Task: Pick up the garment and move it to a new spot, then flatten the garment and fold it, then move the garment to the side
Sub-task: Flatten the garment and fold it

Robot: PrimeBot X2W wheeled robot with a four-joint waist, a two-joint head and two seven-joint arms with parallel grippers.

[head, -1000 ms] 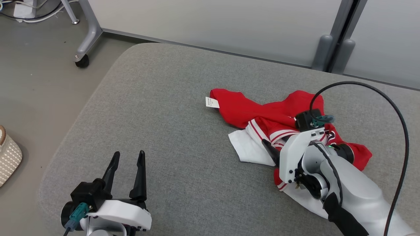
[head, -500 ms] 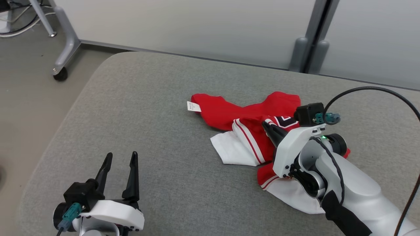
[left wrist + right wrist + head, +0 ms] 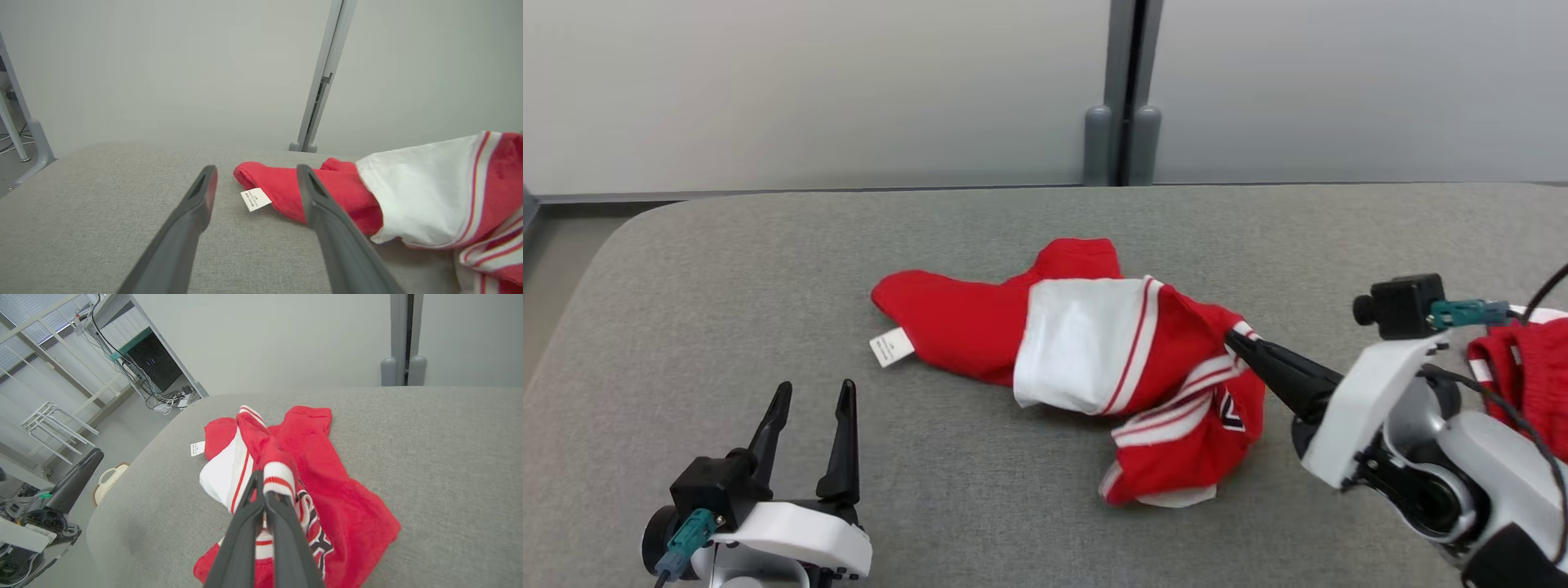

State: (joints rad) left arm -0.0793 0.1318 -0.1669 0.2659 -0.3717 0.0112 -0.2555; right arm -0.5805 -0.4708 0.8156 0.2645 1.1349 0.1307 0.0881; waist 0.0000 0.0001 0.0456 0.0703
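Observation:
The garment (image 3: 980,335) is red with white panels and red-and-white striped trim, and it lies crumpled on the grey padded surface (image 3: 727,269). Its white label (image 3: 890,347) sticks out on the left. My right gripper (image 3: 1240,343) is shut on a striped edge of the garment (image 3: 339,490), holding that edge a little above the heap, as the right wrist view shows at the gripper (image 3: 265,490). My left gripper (image 3: 815,389) stands open at the lower left, apart from the cloth. In the left wrist view the left gripper (image 3: 257,168) points at the label (image 3: 255,199) and the garment (image 3: 421,196).
A pale wall panel with a grey post (image 3: 1123,90) runs behind the surface. More red striped cloth (image 3: 1523,376) shows behind my right wrist. Past the surface's left edge are the floor, a woven basket (image 3: 108,479), metal frames and cables (image 3: 163,396).
The camera has swung to the right. My right gripper has shut on the garment's striped edge and pulled it up and over, so a white panel now lies on top. The left gripper stays open.

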